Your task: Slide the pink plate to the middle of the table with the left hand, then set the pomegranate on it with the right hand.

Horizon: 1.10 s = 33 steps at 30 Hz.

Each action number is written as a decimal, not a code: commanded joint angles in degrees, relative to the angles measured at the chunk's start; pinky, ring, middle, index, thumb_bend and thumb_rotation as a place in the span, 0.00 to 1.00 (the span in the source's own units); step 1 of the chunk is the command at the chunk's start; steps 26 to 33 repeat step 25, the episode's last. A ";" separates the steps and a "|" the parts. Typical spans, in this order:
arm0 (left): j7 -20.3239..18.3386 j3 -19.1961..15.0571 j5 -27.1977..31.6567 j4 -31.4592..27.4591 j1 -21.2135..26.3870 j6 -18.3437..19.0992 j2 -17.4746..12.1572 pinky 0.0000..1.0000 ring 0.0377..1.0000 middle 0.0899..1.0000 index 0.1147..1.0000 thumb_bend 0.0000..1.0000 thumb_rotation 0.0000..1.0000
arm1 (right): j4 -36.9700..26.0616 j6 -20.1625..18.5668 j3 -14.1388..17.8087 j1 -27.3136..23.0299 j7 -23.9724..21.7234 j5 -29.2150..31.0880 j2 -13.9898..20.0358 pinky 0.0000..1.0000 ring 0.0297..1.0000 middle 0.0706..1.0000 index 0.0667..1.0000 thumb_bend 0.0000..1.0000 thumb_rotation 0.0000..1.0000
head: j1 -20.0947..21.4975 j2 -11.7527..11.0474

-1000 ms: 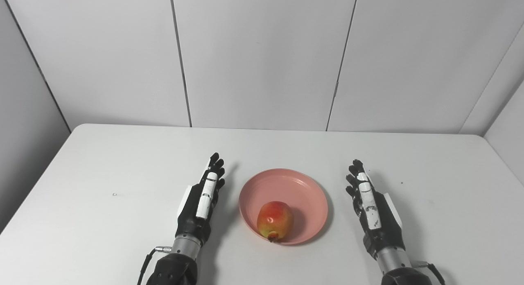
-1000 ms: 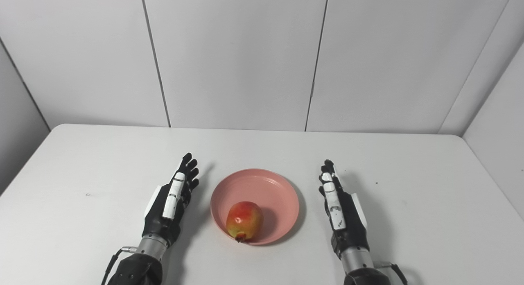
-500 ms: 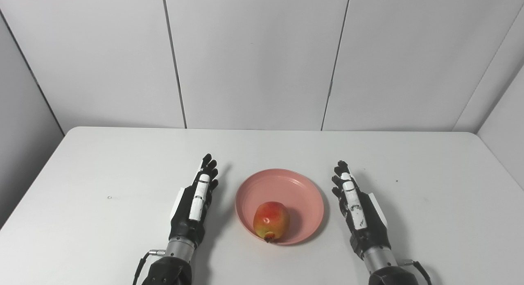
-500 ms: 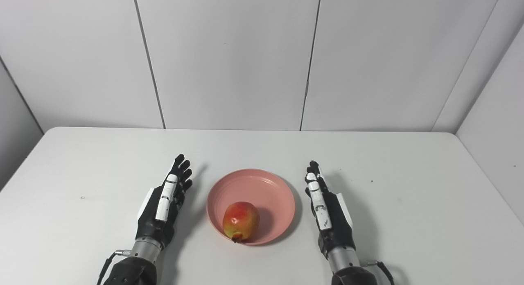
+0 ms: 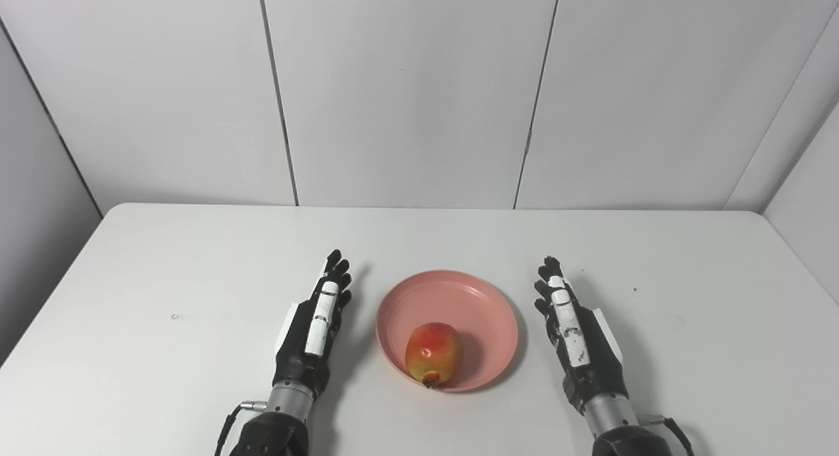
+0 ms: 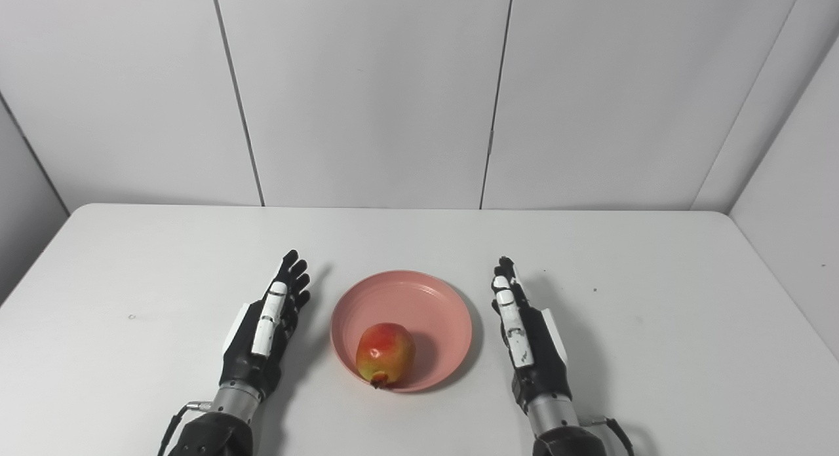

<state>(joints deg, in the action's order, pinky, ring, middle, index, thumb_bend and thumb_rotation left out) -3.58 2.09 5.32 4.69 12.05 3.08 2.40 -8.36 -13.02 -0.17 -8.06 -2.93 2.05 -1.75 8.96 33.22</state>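
Observation:
A pink plate (image 5: 459,297) sits near the middle of the white table (image 5: 164,259). A red and yellow pomegranate (image 5: 434,352) lies in the plate's near half. My left hand (image 5: 314,325) rests to the left of the plate, fingers stretched forward, open and holding nothing. On the other side my right hand (image 5: 577,331) is open too, fingers straight, a short gap from the rim. Neither hand touches the plate or the fruit.
Grey wall panels (image 5: 406,89) stand behind the table's far edge. A tiny dark speck (image 5: 634,289) marks the tabletop at the right, and another small mark (image 5: 174,316) at the left.
The camera shifted a little over the first half second, moving the whole picture left. Both hands keep their places beside the plate; the pomegranate has not moved.

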 commanded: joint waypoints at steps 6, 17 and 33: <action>-0.61 0.46 -0.36 -1.60 1.37 -1.86 -0.07 1.00 1.00 1.00 1.00 0.43 1.00 | -1.31 2.75 0.04 -0.60 0.14 0.59 0.10 1.00 0.99 1.00 0.99 0.30 1.00 | -0.12 0.00; -0.42 0.53 -0.78 -1.65 1.36 -1.96 0.09 1.00 1.00 1.00 1.00 0.44 1.00 | -1.14 2.75 0.14 -0.69 0.15 0.78 0.15 1.00 0.99 1.00 1.00 0.29 1.00 | -0.22 0.05; -0.77 0.54 -0.43 -1.54 1.41 -2.07 0.01 1.00 1.00 1.00 1.00 0.44 1.00 | -1.19 2.66 -0.10 -0.68 0.26 0.43 0.19 1.00 0.99 1.00 1.00 0.28 1.00 | -0.15 0.02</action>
